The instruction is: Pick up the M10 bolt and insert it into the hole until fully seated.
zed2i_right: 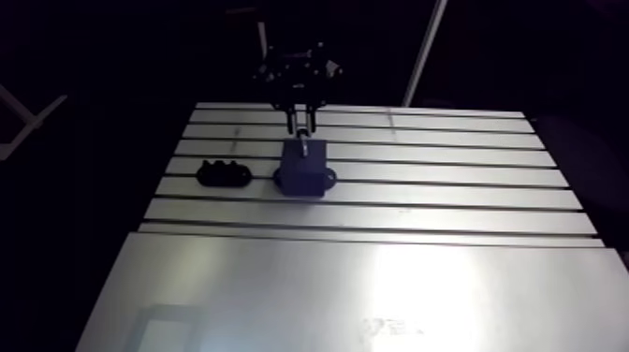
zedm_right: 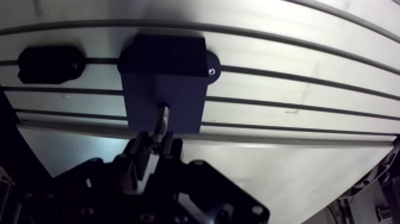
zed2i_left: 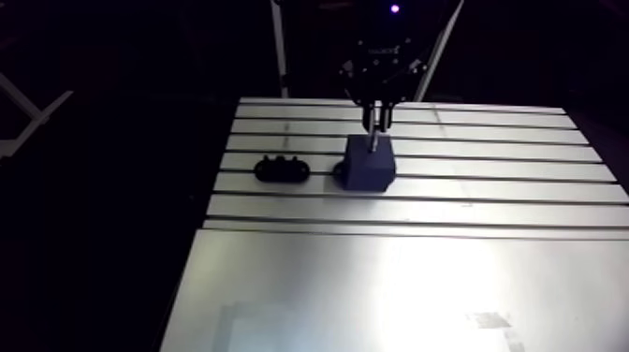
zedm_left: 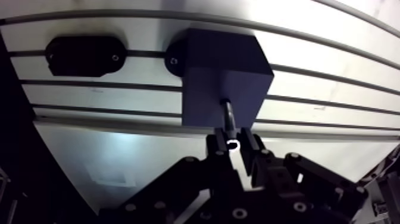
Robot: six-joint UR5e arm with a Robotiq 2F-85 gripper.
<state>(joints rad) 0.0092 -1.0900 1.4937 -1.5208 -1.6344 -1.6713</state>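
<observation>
Slotted aluminium table (zedm_left: 333, 77) carries a dark blue square block (zedm_left: 220, 65). The black two-fingered gripper (zedm_left: 232, 143) pinches the dark steel M10 bolt (zedm_left: 228, 118) by its head, shank upright, tip at the block's top face, presumably aligned for the hole, not yet seated.

The bench (zed2i_left: 524, 281) fills the arm view from the centre down to 6 o'clock. Its far half is pale aluminium crossed by dark slots (zed2i_left: 524, 157) running from 9 to 3 o'clock. Its near half is a smooth metal sheet (zed2i_left: 281, 290). A strong white glare (zed2i_left: 440, 281) lies on the sheet toward 5 o'clock. Around the bench the room is nearly black. Two pale slanted bars (zed2i_left: 442, 47) rise behind the far edge at 12 o'clock, and a pale frame (zed2i_left: 28, 112) shows at 9 o'clock.
</observation>
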